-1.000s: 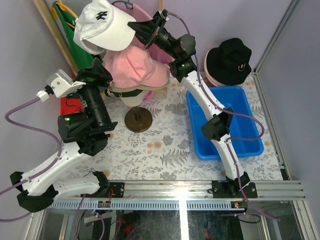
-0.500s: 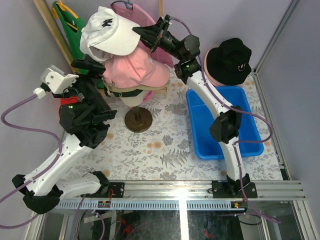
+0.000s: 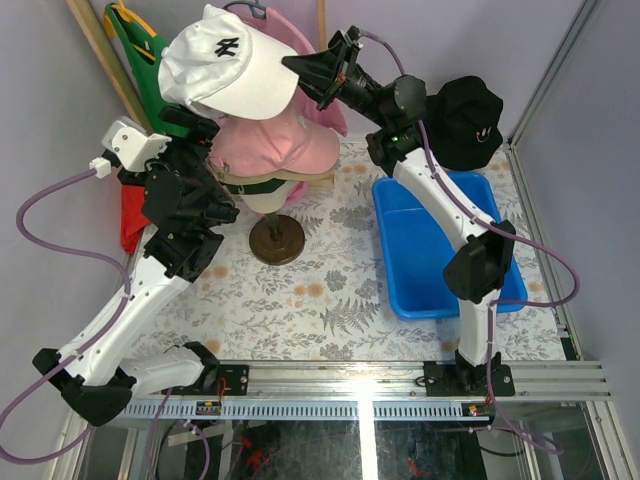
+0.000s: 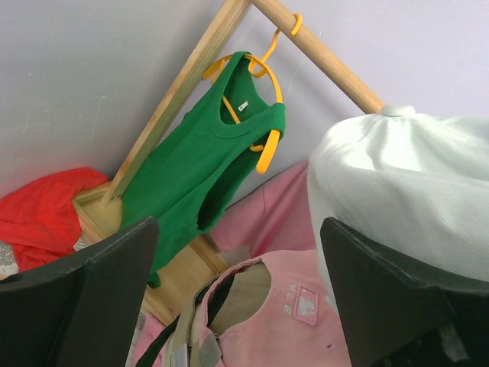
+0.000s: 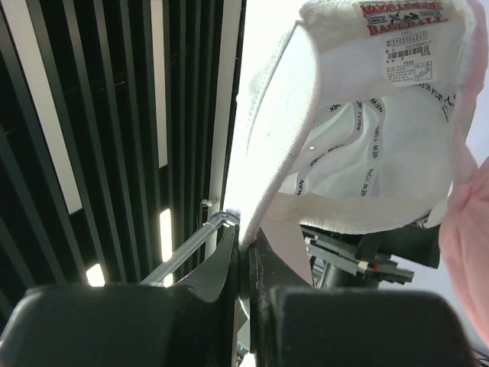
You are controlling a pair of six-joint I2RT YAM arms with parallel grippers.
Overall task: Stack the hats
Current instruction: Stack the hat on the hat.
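A white baseball cap [image 3: 225,62] hangs in the air above the pink cap [image 3: 272,140], which tops a stack of caps on the stand. My right gripper [image 3: 300,68] is shut on the white cap's brim edge [image 5: 246,252], and the cap's inside [image 5: 367,138] faces the right wrist camera. My left gripper [image 3: 200,140] stands open just left of the stack. The pink cap's back opening [image 4: 306,321] and a tan cap [image 4: 244,294] under it lie between its fingers [image 4: 99,298], untouched. A black bucket hat [image 3: 470,115] sits at the back right, partly hidden by the right arm.
A blue bin [image 3: 440,250] stands on the right of the patterned table. The stand's round brown base [image 3: 277,240] is in the middle. A green shirt [image 3: 135,50] hangs on a wooden rack at the back left, with red cloth [image 3: 130,215] below it. Walls close in on both sides.
The right gripper has carried the white cap a little to the right and toward the front, still above the pink cap. The left gripper has opened wider and shifted beside the stack.
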